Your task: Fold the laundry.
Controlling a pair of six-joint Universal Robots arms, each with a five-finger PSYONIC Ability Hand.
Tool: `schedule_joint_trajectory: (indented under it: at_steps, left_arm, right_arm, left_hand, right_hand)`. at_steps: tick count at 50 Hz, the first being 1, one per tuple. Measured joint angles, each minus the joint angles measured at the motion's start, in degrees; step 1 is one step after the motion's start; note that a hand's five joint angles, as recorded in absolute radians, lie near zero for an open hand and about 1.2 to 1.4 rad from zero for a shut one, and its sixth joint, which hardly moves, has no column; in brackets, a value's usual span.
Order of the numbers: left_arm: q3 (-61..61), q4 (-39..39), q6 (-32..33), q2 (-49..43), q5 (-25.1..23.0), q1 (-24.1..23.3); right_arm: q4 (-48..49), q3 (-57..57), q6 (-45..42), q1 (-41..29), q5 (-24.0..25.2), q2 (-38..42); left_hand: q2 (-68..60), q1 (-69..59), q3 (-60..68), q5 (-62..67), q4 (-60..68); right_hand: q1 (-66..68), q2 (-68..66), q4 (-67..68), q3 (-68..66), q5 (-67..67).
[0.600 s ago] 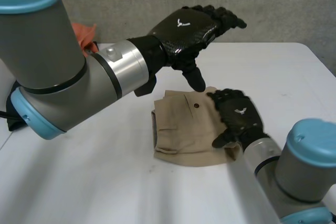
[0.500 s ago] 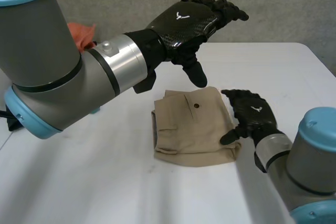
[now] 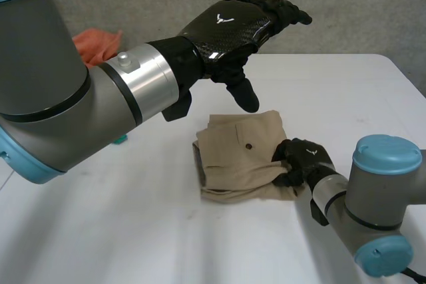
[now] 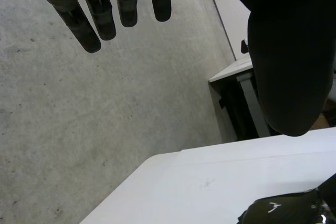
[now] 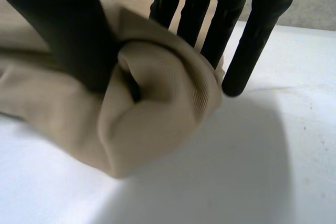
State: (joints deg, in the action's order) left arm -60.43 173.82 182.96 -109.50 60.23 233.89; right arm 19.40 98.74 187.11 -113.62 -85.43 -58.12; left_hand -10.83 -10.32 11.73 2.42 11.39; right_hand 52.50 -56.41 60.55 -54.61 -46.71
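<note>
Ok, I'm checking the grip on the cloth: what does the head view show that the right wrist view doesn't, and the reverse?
Head view: the left hand is open and raised above the tan garment. It also gives the garment's folded outline with its button, and an orange cloth at the table's far side behind the left arm.
Right wrist view: close up, the right hand pinches a bunched fold of the garment between thumb and fingers.
Both: the right hand at the garment's edge nearest its arm, on the white table.
</note>
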Motion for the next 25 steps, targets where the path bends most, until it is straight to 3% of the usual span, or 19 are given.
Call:
schedule_joint_trajectory:
  at_steps: [3, 14, 19, 25]
  left_arm:
    - [-0.6, 0.1, 0.0, 0.5, -0.1, 0.2]
    - [-2.6, 0.8, -0.1, 2.2, -1.1, 1.6]
    - [-2.8, 0.9, -0.1, 2.9, -1.5, 2.4]
    - [-2.7, 1.0, -0.4, 3.9, -1.8, 3.1]
  right_arm:
    - [0.1, -1.6, -0.6, 0.1, 0.1, 1.1]
    - [3.1, -9.6, -0.5, 1.6, 0.0, 4.4]
    - [1.8, -21.7, -0.6, 5.4, -3.6, 10.8]
    - [-6.7, -41.0, -1.4, 11.4, -9.8, 21.0]
  left_hand:
    - [0.0, 0.0, 0.0, 0.0, 0.0]
    - [0.0, 0.0, 0.0, 0.0, 0.0]
    - [0.0, 0.0, 0.0, 0.0, 0.0]
    - [0.0, 0.0, 0.0, 0.0, 0.0]
  right_hand:
    - [5.2, -4.5, 6.7, -4.2, -4.6]
    - [9.5, -10.5, 7.7, -12.7, -6.7]
    - [9.6, -10.5, 7.7, -12.7, -6.8]
    - [10.5, -10.5, 7.7, -12.7, -7.8]
